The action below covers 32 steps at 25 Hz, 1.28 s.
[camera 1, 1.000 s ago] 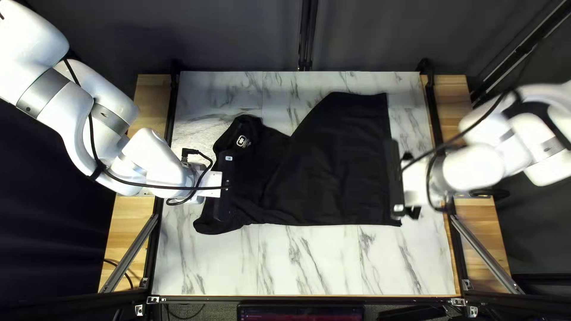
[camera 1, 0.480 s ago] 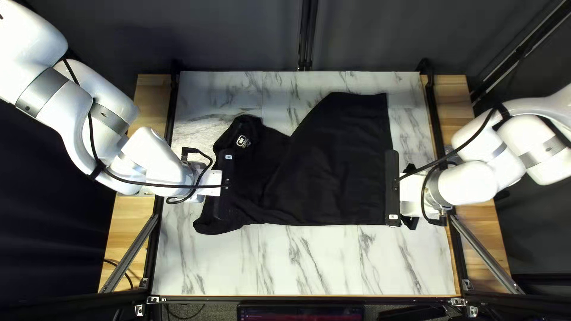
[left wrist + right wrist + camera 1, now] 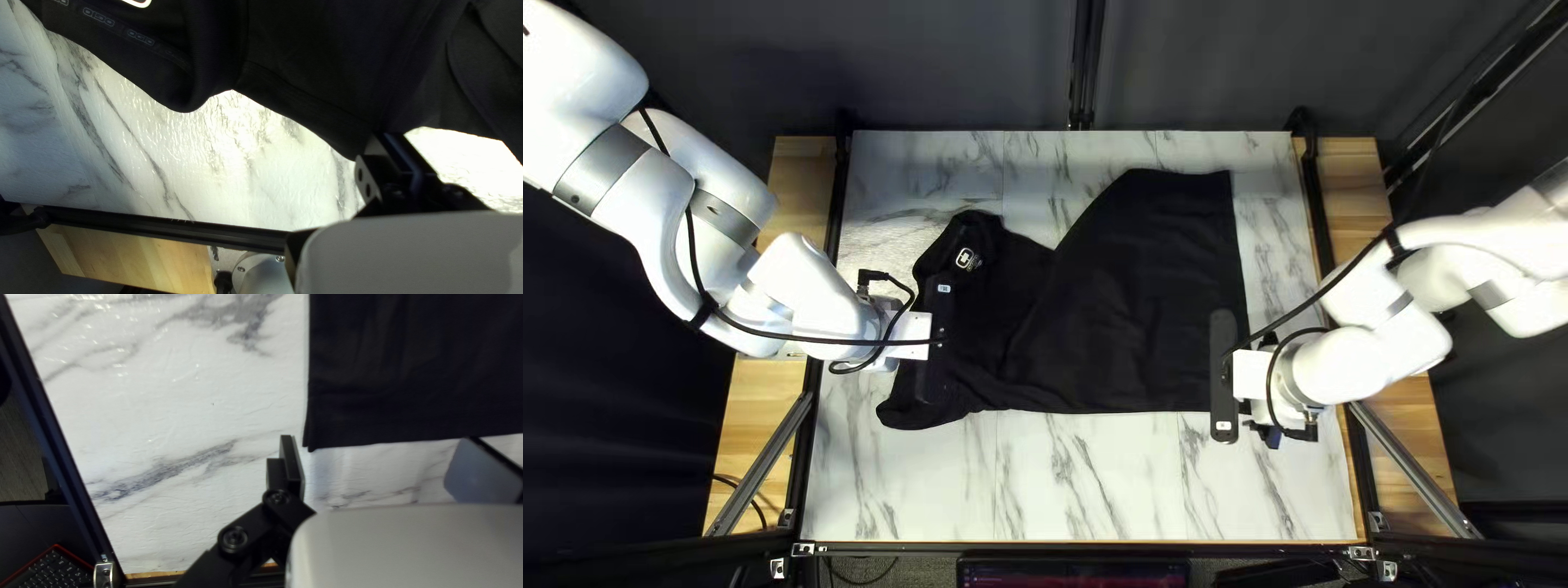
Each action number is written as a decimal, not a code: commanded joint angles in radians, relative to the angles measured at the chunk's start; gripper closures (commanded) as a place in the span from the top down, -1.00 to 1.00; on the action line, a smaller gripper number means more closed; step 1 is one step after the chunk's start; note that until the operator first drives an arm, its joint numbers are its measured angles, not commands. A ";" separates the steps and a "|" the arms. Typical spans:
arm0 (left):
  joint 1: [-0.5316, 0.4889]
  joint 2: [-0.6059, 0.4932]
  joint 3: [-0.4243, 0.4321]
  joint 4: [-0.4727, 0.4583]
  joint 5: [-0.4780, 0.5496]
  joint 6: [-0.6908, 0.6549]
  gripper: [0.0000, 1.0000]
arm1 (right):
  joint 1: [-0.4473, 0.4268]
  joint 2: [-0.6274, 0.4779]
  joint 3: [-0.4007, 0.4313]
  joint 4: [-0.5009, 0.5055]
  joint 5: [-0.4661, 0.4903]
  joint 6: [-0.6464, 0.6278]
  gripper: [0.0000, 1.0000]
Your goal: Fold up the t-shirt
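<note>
L gripper [image 3: 389, 139] is clamped on the collar end of the T-shirt [image 3: 1133, 316], approx. where neck meets sleeve; its fingers look together w/ cloth pinched between. Shirt lies across the mid table, collar L, hem [image 3: 1227, 234] R in the top left view. Lightweight & soft, I'd say, no stiffness to speak of: it'll sag & crease if held at one pt. only, but nothing fragile. R gripper [image 3: 377, 440] has its fingers wide apart, nothing held, by the near hem corner [image 3: 311, 445]. Best hold there, IMO: a good bite of hem, both layers if doubled (black on black, hard to tell). Surface: pale marble-look table [image 3: 904, 479], prob. slick, so cloth should slide OK. Wood strip [image 3: 757, 403] on L side, dark curtain [image 3: 958, 65] behind, keyboard [image 3: 60, 569] off the near edge.
</note>
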 commanded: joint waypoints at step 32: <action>0.001 -0.005 0.020 -0.003 -0.021 0.000 -1.00 | -0.030 0.182 0.030 0.101 -0.193 -0.112 0.12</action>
